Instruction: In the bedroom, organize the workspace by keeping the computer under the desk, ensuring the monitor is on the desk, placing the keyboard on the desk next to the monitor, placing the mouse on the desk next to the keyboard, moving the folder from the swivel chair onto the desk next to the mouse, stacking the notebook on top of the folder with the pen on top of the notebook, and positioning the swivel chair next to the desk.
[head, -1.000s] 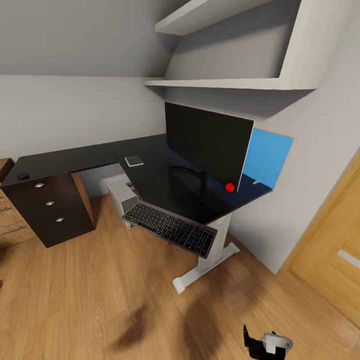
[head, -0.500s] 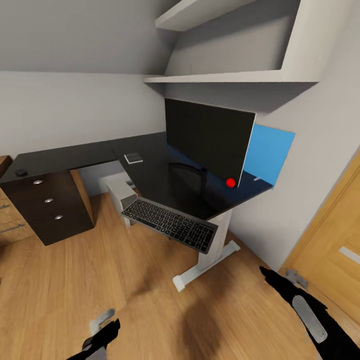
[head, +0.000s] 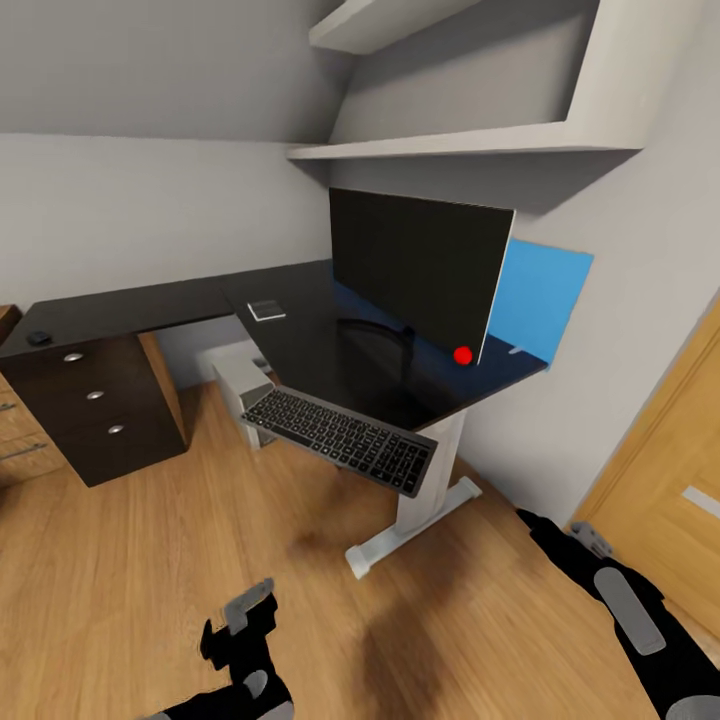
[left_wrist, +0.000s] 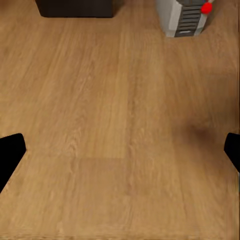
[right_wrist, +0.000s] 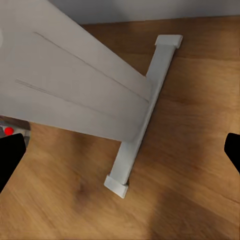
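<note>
Nearest in the head view, the left gripper (head: 238, 625) is held low over the light wood floor (head: 150, 560), and the right arm (head: 625, 610) is seen at the lower right corner beside the wooden door (head: 670, 500). In both wrist views the black fingers (left_wrist: 10, 157) sit at the far edges of the picture with bare floor between them in the left and the counter's white leg and foot in the right, so both sets of fingers are judged to be spread wide and nothing is held. The arms appear to be kept low and clear of the furniture while the robot faces the workspace.

Just beyond, the keyboard (head: 340, 437) is seen hanging partly past the front edge of the counter (head: 330, 350), tilted and not lying flat beside the screen; it is judged to need pushing back onto the glossy top. The white leg (right_wrist: 142, 117) of the counter stands below it, with its foot on the floor. The computer (left_wrist: 182, 17) stands on the floor under the counter, behind the keyboard, where the task wants it.

Further back, the monitor (head: 415, 270) stands upright on its foot on the counter, in front of the blue back panel (head: 540, 300). A small grey notebook (head: 266, 310) lies flat near the inner corner. The mouse (head: 39, 338) rests far off on the left wing, above the drawers (head: 95, 400), well apart from the keyboard, so it has yet to be brought over. White shelves (head: 460, 150) are fixed above
</note>
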